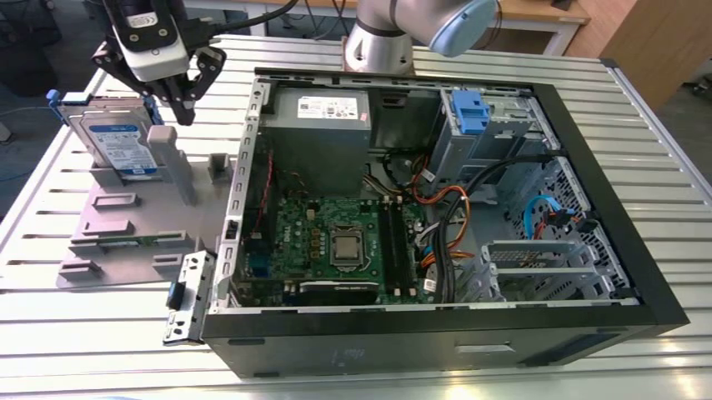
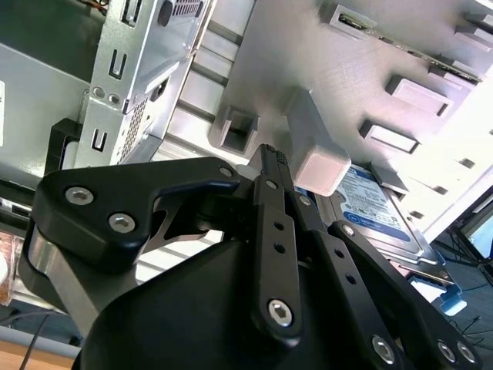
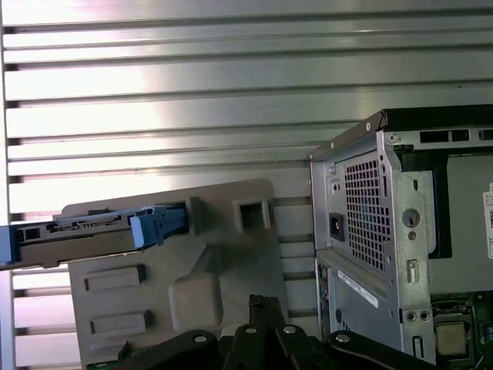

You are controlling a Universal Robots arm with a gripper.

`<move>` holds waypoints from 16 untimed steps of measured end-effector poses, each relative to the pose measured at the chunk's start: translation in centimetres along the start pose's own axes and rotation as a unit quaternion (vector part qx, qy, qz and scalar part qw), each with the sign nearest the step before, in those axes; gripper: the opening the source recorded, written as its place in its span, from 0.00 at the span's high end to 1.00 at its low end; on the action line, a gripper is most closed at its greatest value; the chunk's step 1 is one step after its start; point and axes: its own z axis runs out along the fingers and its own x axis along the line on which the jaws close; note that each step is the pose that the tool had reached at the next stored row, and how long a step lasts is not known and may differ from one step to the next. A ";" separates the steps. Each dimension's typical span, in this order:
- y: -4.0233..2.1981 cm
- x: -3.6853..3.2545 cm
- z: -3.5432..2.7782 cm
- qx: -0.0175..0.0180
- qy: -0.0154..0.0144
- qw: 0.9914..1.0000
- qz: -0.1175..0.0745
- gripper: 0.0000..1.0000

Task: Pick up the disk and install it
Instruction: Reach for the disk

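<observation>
Alignment decides this pick: the gripper (image 1: pixel 183 107), jaws together and empty, hangs just right of the disk (image 1: pixel 117 137) standing on edge in the gray fixture (image 1: pixel 139 250) at the exterior view's upper left, so it needs opening and centring over that disk.

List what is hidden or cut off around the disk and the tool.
- Exterior view: the disk, lower edge hidden by the grey holder.
- Second wrist view: the disk, part of its label hidden by the grey post.
- First wrist view: the picture edge cuts off one end of the disk.
</observation>
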 end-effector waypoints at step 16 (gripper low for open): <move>-0.07 0.88 0.01 0.000 0.000 1.000 0.000 0.89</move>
